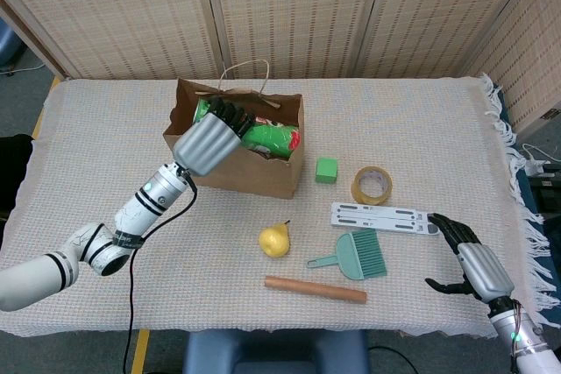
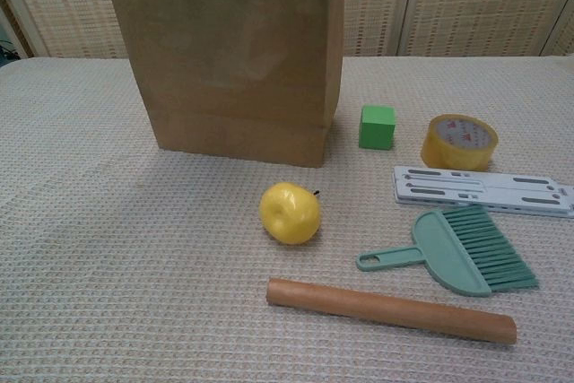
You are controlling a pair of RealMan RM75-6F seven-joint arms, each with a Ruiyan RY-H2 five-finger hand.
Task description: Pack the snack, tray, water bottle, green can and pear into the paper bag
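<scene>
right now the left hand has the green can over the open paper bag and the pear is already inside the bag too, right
Not quite. The left hand does hold the green can at the open paper bag, but the pear is not inside. The head view shows it lying on the table in front of the bag, untouched.

paper bag (image 1: 250,172) matt brown | pear (image 2: 290,213) glossy | tablecloth (image 2: 134,293) woven cloth

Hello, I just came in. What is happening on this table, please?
A two-armed robot is packing a paper bag. Its left hand holds the green can at the bag's open top, lying across the opening. The right hand rests open near the table's right edge, holding nothing. The pear lies on the cloth in front of the bag, not yet packed.
</scene>
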